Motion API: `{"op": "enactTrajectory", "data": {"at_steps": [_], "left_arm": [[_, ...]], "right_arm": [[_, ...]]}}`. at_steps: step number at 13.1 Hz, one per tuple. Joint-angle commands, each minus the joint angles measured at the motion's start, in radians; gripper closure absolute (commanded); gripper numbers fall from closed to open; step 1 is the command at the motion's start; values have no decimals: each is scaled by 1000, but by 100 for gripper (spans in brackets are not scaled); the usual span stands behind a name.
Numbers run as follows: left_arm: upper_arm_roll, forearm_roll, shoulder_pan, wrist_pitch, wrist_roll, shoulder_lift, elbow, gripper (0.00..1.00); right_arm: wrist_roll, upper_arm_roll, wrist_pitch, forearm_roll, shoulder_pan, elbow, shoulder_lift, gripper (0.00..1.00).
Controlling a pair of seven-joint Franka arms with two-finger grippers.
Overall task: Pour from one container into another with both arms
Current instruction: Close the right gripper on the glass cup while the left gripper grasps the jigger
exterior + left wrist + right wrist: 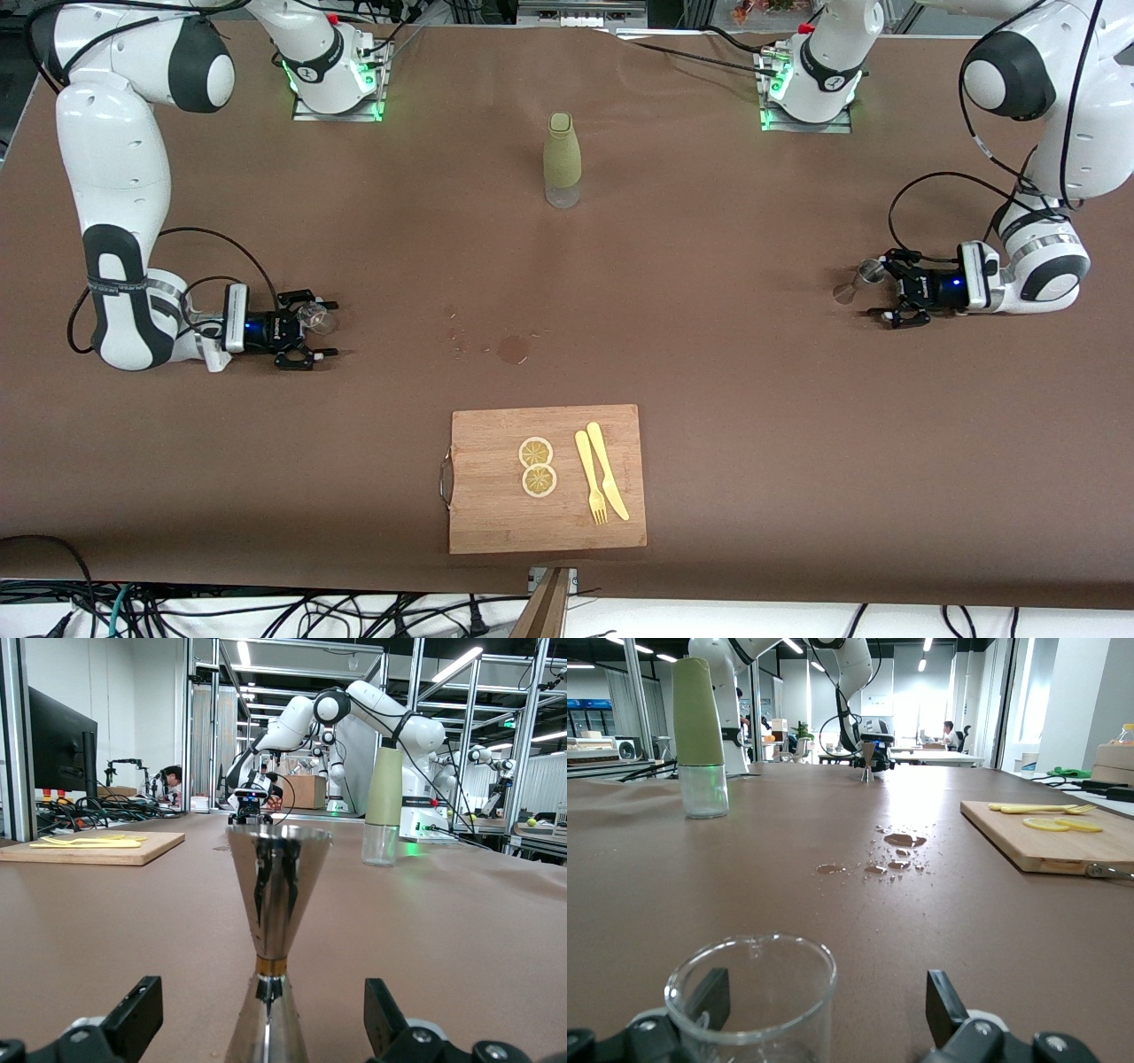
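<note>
Two containers: glass [319, 317] at the right arm's end of the table, jigger [858, 283] at the left arm's end, well apart.
Glass: sits on the table between the spread fingers of the right gripper [312, 330]; in the right wrist view its rim [751, 985] stands close up, with a finger [943, 1005] clear of it on one side.
Jigger: stands upright on the table just ahead of the open fingers of the left gripper [877, 288]; the left wrist view shows gaps on both sides of its narrow waist [271, 967].
Bottle: green bottle [563, 159] upright mid-table, near the bases.
Spill: wet patch [512, 348] between bottle and board; the right wrist view shows it as scattered droplets [897, 850].
Board: cutting board [478, 496] nearest the front camera, carrying two lemon slices [537, 466], a fork [590, 478] and a knife [608, 470].
Only in wrist views: each shows the other arm's gripper far off, the right one at [252, 806].
</note>
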Motion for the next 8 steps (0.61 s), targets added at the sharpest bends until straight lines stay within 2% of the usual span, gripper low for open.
{"op": "enactTrajectory", "data": {"at_steps": [1, 2, 4, 8], "left_arm": [[22, -9, -36, 16, 354, 17, -21, 0], [19, -9, -43, 14, 354, 17, -23, 0], [16, -5, -47, 10, 349, 15, -23, 0], [16, 3, -49, -13, 340, 7, -23, 0]], "right_arm": [[-70, -4, -24, 18, -1, 14, 17, 4], [-73, -4, -24, 18, -1, 14, 17, 7], [-76, -4, -24, 18, -1, 14, 17, 20], [-73, -4, -24, 18, -1, 14, 17, 61]]}}
